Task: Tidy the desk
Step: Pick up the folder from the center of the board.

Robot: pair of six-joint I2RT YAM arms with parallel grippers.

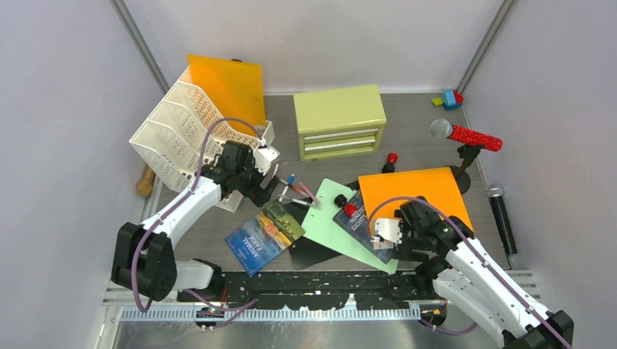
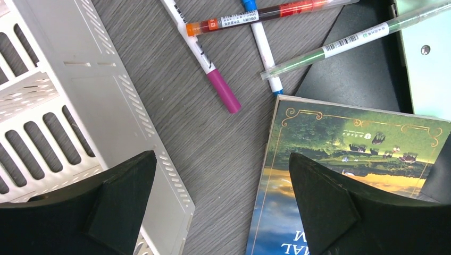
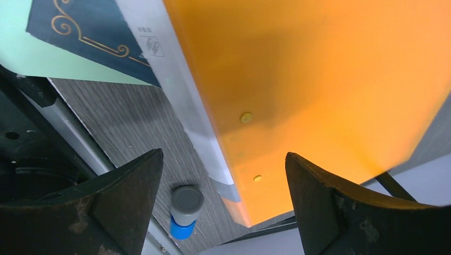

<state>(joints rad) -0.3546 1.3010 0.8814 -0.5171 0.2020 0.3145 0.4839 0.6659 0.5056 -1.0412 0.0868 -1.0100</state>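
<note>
Five pens [image 2: 223, 90] on the desk [image 2: 159, 79] — labels show only in left wrist view.

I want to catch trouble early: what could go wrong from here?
1. The left tool hangs open between the white file tray and the landscape book; the pens ahead lie crossed, so a grab may pinch several or clip the book.
2. The right tool hangs open over the edge of the orange folder, which appears to overlap the dark blue book; lifting it may drag that book.
</note>
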